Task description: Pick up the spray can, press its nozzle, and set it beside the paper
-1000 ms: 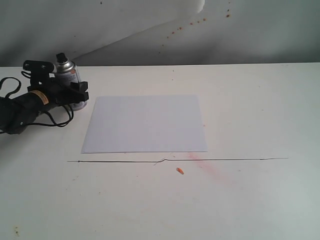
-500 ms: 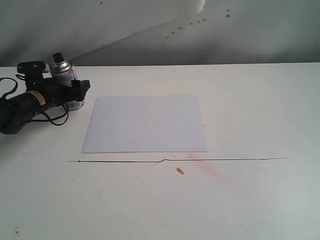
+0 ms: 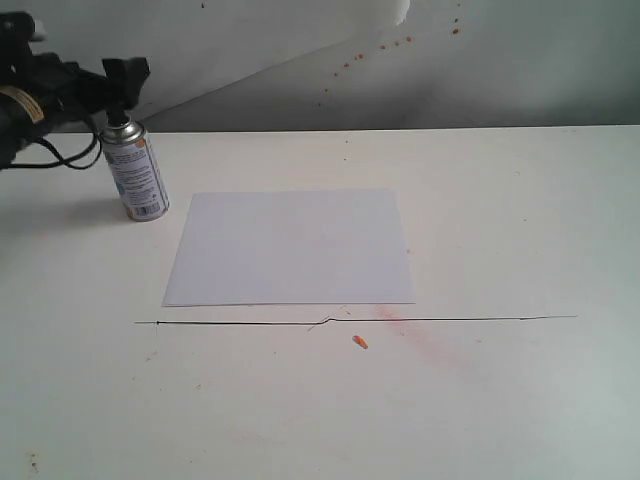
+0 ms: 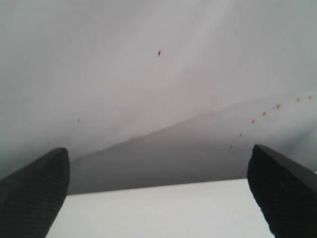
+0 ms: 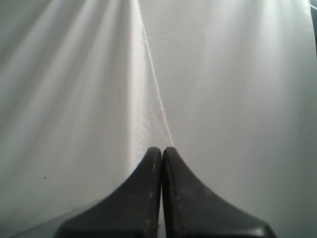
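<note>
Spray can (image 3: 137, 178): upright on the table (image 3: 500, 400), far left, just beside the far-left corner of the paper (image 3: 290, 248); black nozzle (image 3: 121, 122) on top. Left gripper (image 4: 158, 158): raised above the can, jaws spread wide, nothing between them. Right gripper (image 5: 162, 154): fingers pressed together, empty.

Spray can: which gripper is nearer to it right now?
Left. The left gripper hangs open just above the spray can; the right gripper, shut, is outside the exterior view, its wrist view showing no can.
</note>
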Available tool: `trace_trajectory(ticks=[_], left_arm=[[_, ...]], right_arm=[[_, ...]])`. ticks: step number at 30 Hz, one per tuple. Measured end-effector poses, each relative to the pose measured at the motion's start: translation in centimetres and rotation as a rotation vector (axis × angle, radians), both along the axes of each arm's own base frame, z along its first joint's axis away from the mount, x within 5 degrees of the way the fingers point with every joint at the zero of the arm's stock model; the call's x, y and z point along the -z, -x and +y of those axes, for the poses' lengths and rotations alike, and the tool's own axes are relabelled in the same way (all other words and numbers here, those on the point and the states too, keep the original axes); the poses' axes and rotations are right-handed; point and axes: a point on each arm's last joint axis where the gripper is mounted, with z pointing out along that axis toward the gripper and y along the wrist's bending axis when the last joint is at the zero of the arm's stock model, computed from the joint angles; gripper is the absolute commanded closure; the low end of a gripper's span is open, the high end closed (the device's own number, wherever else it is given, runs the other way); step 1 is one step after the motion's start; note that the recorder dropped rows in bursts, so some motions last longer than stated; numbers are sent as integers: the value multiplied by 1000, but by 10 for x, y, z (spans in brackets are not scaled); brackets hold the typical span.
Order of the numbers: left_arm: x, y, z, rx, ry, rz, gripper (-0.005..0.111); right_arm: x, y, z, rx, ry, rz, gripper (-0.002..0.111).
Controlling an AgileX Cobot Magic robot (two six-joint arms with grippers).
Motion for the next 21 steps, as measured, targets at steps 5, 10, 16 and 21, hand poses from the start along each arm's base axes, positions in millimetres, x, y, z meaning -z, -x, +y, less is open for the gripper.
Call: trace_trajectory(ticks=[5, 10, 16, 21], left_arm=[[-52, 14, -3, 48, 18, -96, 36], [-104, 41, -8, 150, 57, -145, 99], [-154, 82, -14, 286, 40, -143, 107], [-180, 110, -15, 328, 64, -96, 107]], right_arm=[[0, 0, 0, 0, 0, 0, 108], [0, 0, 0, 0, 0, 0, 108], [0, 0, 0, 0, 0, 0, 108], [0, 0, 0, 0, 0, 0, 108]])
